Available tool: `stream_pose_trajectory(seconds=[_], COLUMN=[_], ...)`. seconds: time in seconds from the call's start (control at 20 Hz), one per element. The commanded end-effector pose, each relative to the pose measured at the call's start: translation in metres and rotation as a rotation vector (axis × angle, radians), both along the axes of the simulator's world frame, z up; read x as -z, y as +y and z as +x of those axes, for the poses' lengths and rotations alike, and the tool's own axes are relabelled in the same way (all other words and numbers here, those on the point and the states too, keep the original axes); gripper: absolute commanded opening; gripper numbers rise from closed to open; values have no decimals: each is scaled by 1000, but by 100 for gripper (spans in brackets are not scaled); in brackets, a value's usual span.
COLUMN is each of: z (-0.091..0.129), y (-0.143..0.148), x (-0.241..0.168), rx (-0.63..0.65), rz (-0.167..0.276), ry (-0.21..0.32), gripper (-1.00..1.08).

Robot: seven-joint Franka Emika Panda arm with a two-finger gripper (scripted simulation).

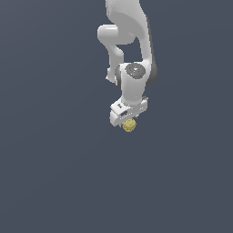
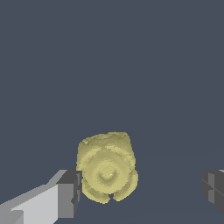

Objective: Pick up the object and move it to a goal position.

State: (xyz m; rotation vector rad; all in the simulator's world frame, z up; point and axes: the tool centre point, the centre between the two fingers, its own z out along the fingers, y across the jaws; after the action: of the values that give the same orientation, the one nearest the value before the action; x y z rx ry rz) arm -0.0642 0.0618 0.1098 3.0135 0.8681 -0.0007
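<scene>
Gripper (image 2: 141, 192) jaws apart, yellow lump obj (image 2: 106, 167) between fingers (image 2: 70, 192), touching one pad, gap to other, plain grey surface (image 1: 54, 173) all round

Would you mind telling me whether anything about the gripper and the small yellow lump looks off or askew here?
One thing stands out: in the wrist view the bumpy yellow-tan lump sits off-centre in the white gripper, close against one dark finger pad, with a wide gap to the other. Nothing looks damaged or spilled.
</scene>
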Motion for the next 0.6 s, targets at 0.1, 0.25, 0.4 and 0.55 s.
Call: stream_pose_trajectory(seconds=[0.1, 0.25, 0.4, 0.55], z=[-15, -22, -26, -27], y=[7, 10, 12, 12], x=[12, 16, 19, 20], rx=[-93, -133, -157, -165], rz=[3, 4, 5, 5], ry=[1, 1, 1, 2], gripper=[100, 100, 100, 100])
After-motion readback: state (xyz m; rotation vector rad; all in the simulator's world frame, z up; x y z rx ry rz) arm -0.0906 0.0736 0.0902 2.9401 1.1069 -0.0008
